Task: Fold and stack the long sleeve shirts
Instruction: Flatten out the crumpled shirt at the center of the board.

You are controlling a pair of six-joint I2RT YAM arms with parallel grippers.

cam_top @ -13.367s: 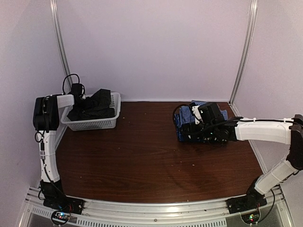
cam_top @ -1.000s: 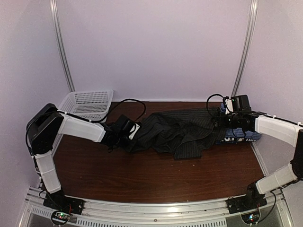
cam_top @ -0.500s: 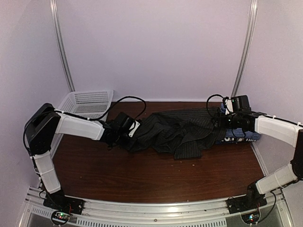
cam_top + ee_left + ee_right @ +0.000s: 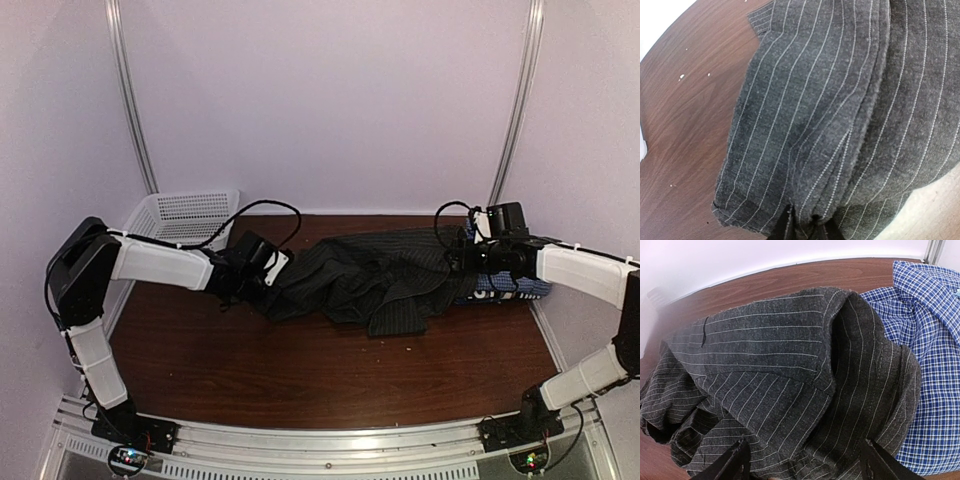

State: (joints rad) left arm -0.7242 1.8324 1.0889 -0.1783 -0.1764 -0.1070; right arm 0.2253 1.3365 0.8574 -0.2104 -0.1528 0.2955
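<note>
On table [image 4: 300, 370], pinstriped cloth [image 4: 372, 280] in left gripper [image 4: 804, 227]

Ahead of the right fingers [image 4: 737, 464], past the far edge of the table [image 4: 300, 370], a plain pale lilac wall [image 4: 330, 100] rises, evenly lit. Two metal uprights [image 4: 130, 100] stand in its corners. Up and left of the left fingers [image 4: 784, 227], the dark red-brown wood grain carries pale specks [image 4: 681, 77]. An aluminium rail [image 4: 330, 440] edges the near side.
</note>
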